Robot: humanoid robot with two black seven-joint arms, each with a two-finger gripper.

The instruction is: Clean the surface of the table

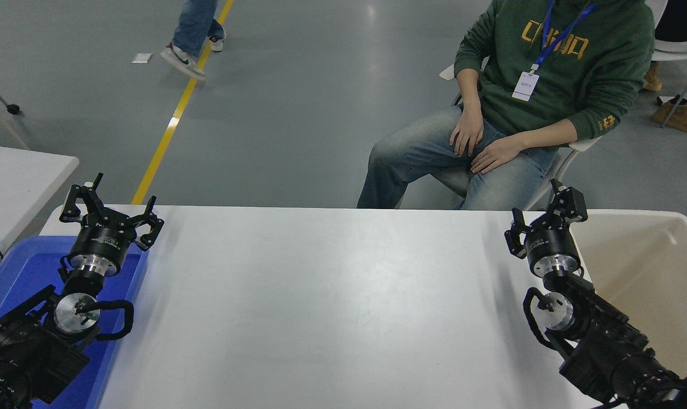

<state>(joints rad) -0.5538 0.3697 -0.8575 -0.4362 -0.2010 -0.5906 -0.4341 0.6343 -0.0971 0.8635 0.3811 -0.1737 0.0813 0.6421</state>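
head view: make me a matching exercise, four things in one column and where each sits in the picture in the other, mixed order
Things:
1. blue tray
2. beige bin
3. left gripper
4. seated person

Places:
A. beyond the table's far edge, upper right
B. on the table surface at its left end, under the left arm
C. off the table's right end, beside the right gripper
D. near the far left corner, above the tray's far edge, jaws spread

Pairs: 1-B, 2-C, 3-D, 4-A
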